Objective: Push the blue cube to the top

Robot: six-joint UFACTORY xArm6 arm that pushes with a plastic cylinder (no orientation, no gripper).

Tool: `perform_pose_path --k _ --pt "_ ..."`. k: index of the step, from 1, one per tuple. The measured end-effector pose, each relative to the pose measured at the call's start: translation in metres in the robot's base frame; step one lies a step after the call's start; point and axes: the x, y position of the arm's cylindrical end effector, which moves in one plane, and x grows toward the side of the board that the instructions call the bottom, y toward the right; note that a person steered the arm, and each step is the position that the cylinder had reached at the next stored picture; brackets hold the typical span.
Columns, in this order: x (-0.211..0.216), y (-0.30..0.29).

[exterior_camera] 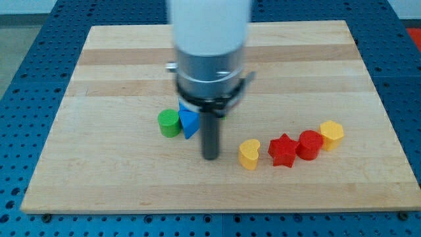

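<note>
Nearest the frame's bottom, a glossy yellow heart [249, 154] starts a row with a red star [283, 151], red cylinder [310, 145] and yellow block [331, 133] on the pale wooden bench [118, 184]. My tip [210, 157] sits lower right of the blue block [189, 122], whose shape is unclear, beside a green cylinder [169, 123], plausibly placed to shove upward. No jaws exist here.

Pale wooden board [316, 59] on blue perforated table [408, 79]
</note>
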Motion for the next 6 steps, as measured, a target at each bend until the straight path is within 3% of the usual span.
perform_pose_path --k 2,3,5,6 --pt "0.000 -0.008" --pt "-0.029 -0.008" --pt "-0.184 -0.008" --pt "-0.195 -0.008"
